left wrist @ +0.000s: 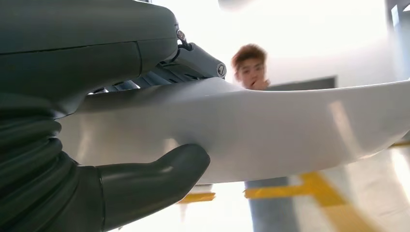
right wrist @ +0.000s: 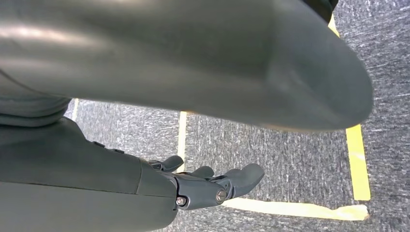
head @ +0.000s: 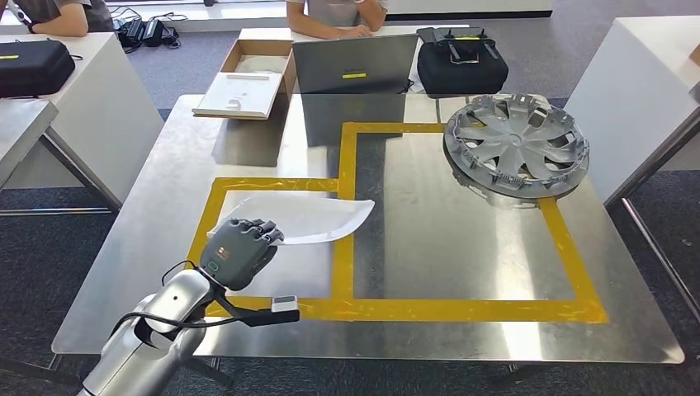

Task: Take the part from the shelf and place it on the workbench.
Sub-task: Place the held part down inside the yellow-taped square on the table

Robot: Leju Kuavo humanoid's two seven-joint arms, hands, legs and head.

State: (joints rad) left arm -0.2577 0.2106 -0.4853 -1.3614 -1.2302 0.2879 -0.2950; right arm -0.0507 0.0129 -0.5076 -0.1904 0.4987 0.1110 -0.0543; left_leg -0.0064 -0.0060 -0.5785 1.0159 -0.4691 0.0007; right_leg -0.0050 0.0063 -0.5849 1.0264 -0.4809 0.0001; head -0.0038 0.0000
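The part is a thin, white, curved panel lying low over the left yellow-taped box of the steel workbench. My left hand grips its near end, fingers on top. In the left wrist view the thumb presses under the part and the fingers lie over it. Whether the panel touches the tabletop I cannot tell. My right hand hangs above grey carpet with its fingers apart and nothing in them.
A silver hubcap lies at the back right, on the larger taped box's corner. A laptop, a black case and an open cardboard box line the far edge, where a person sits. White tables flank both sides.
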